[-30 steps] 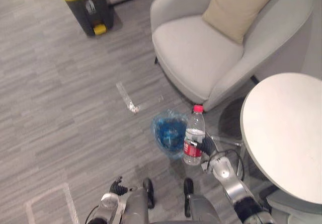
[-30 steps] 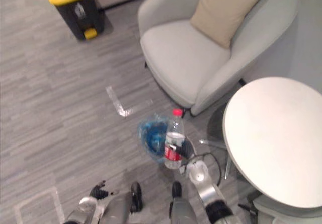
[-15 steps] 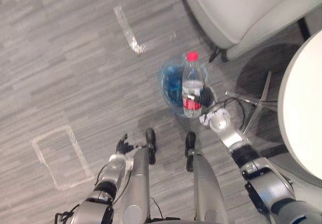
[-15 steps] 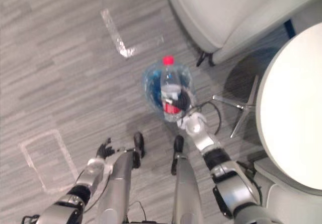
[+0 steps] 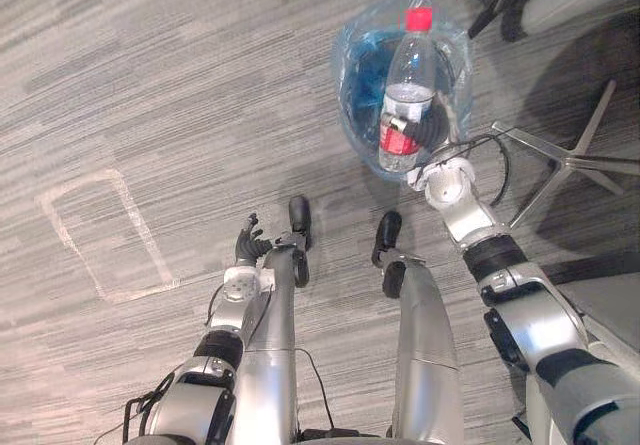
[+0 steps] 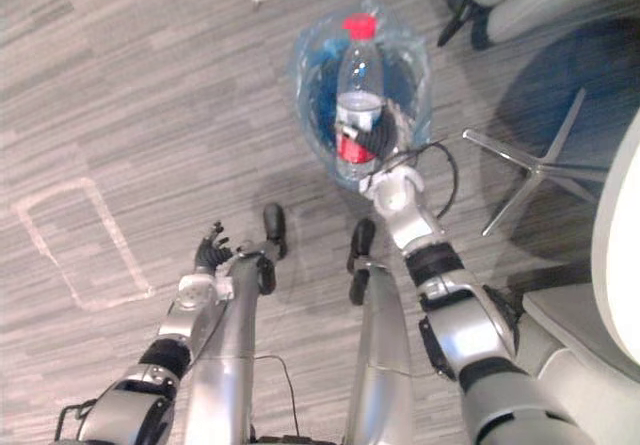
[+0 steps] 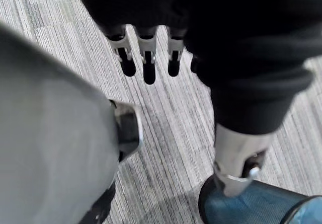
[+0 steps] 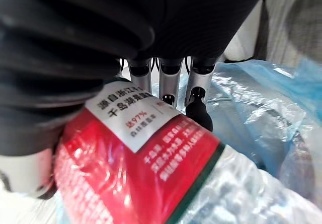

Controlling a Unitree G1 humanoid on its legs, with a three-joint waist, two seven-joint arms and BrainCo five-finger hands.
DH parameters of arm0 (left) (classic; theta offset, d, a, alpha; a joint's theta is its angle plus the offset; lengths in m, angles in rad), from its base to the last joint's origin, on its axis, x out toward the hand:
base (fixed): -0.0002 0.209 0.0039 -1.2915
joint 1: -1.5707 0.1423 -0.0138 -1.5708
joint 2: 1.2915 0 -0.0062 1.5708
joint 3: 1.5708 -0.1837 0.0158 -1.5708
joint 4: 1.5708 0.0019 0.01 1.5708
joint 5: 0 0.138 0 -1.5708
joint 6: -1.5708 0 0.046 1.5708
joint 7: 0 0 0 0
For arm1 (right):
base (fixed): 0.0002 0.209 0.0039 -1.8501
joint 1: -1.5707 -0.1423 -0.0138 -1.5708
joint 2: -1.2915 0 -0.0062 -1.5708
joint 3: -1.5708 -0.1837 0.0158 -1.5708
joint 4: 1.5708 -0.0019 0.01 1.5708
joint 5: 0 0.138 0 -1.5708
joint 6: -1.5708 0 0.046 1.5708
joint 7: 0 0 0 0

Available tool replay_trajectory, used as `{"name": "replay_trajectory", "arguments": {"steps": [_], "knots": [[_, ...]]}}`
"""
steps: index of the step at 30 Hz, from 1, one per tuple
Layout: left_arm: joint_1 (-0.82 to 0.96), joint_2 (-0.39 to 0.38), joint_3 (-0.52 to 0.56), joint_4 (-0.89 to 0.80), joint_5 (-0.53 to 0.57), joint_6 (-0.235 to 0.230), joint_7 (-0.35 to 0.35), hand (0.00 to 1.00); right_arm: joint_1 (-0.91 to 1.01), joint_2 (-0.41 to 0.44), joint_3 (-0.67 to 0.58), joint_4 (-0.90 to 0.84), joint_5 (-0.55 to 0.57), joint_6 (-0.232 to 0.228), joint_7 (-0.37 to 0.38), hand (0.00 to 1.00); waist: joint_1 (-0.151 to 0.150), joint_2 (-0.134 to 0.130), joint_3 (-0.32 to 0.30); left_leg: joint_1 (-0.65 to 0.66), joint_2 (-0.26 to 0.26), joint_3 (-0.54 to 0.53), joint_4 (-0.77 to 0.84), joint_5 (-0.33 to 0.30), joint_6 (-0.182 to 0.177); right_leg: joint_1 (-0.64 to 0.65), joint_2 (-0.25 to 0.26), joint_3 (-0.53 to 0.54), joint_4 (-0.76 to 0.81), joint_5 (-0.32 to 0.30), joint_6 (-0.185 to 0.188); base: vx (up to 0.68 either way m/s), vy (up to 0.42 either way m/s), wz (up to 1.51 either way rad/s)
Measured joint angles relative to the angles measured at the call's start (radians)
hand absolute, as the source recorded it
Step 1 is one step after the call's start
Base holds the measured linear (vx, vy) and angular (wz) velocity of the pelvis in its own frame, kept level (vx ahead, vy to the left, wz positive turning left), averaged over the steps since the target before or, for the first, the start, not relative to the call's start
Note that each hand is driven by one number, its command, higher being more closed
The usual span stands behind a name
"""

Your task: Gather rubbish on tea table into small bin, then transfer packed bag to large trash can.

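My right hand (image 5: 432,133) is shut on a clear plastic water bottle (image 5: 404,93) with a red cap and a red label, gripping it low on the label. It holds the bottle upright over the mouth of the small bin (image 5: 352,75), which is lined with a blue plastic bag. In the right wrist view the fingers (image 8: 166,82) curl round the red label (image 8: 132,169), and the blue bag (image 8: 265,107) lies just beyond. My left hand (image 5: 247,246) hangs low by my side with its fingers (image 7: 147,59) relaxed and nothing in it.
The metal star base (image 5: 572,153) of the tea table stands right of the bin. The table's white edge (image 6: 628,265) shows at far right. A dark armchair leg (image 5: 497,13) is behind the bin. A taped rectangle (image 5: 100,233) marks the grey floor at left.
The camera has tilted down, so the whole picture has shifted. My right hand has lowered the bottle towards the mouth of the bin. The left hand still hangs idle.
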Motion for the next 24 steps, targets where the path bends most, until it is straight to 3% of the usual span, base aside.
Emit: {"name": "replay_trajectory", "arguments": {"steps": [13, 24], "knots": [[0.000, -0.010, -0.018, -0.009, 0.001, -0.012, 0.003, 0.00, -0.026, 0.001, -0.048, 0.000, -0.028, -0.001, -0.048, 0.00, 0.000, 0.000, -0.003, -0.008, -0.001, 0.023, -0.035, 0.038, 0.006, -0.016, -0.019, -0.015, 0.001, -0.002, -0.003, 0.00, -0.003, 0.07], [-0.013, -0.011, -0.044, 0.030, 0.011, -0.012, 0.006, 0.00, 0.015, 0.016, 0.064, 0.061, -0.226, 0.001, -0.031, 0.00, -0.002, -0.001, -0.013, 0.015, -0.001, 0.023, -0.098, 0.069, -0.003, 0.000, -0.021, -0.034, -0.032, 0.010, -0.013, -0.01, -0.006, 0.03]]}}
